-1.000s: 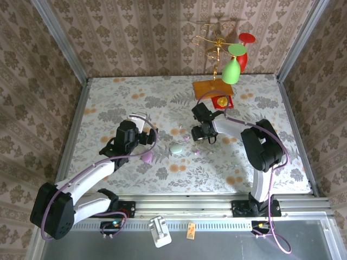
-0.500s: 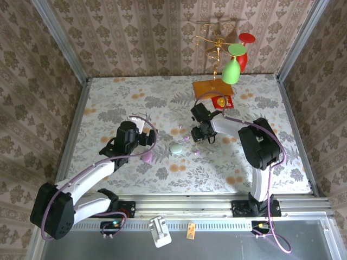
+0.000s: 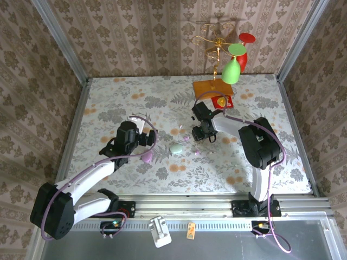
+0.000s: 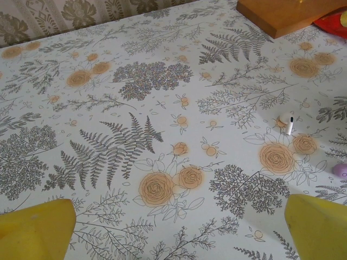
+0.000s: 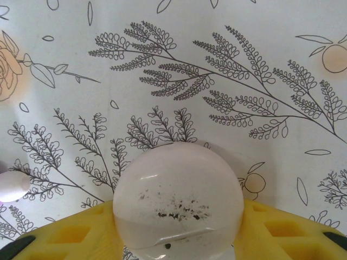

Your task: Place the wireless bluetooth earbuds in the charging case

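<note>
In the right wrist view a white oval charging case (image 5: 178,200) sits between my right gripper's (image 5: 178,230) yellow fingers (image 5: 70,235), which touch it on both sides. In the top view that gripper (image 3: 202,135) is low over the middle of the table. A mint case (image 3: 176,148) and a lilac case (image 3: 147,157) lie to its left. A tiny whitish earbud (image 4: 286,122) lies on the floral cloth, also seen from above as the earbud (image 3: 177,130). My left gripper (image 4: 176,233) hangs wide open over bare cloth, holding nothing, just above the lilac case in the top view (image 3: 144,138).
An orange wooden board (image 3: 213,88) with a red and green ornament stand (image 3: 233,67) stands at the back. A small pale piece (image 3: 198,153) lies right of the mint case. Another pale piece (image 5: 12,185) shows at the left edge of the right wrist view. Patterned walls enclose the table.
The right gripper's jaws have drawn in against the white case and the arm shifted slightly. The left arm has not moved.
</note>
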`<state>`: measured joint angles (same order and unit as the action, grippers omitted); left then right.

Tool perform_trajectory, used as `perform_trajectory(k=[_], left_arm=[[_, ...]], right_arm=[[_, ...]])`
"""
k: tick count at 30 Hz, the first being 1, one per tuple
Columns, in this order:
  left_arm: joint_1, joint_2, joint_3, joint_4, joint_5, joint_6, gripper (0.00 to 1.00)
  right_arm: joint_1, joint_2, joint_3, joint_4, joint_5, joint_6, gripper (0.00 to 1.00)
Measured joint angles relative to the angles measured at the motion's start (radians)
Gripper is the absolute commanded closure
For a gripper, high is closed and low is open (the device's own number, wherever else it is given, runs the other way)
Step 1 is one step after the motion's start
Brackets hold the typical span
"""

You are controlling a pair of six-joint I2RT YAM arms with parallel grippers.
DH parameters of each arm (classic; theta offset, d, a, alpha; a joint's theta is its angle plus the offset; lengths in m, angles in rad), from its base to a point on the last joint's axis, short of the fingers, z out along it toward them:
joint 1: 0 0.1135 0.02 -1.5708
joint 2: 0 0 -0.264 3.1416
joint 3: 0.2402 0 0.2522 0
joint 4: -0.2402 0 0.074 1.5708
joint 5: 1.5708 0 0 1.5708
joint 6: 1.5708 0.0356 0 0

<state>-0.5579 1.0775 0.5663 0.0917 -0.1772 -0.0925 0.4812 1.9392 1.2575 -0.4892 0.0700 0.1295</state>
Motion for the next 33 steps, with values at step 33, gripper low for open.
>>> perform_trajectory(k=[33], left_arm=[[0.082,0.195,0.362,-0.357,0.669,-0.322,0.2]], right_arm=[[0.048,-0.415,-0.254,0.225,-0.218,-0.369,0.5]])
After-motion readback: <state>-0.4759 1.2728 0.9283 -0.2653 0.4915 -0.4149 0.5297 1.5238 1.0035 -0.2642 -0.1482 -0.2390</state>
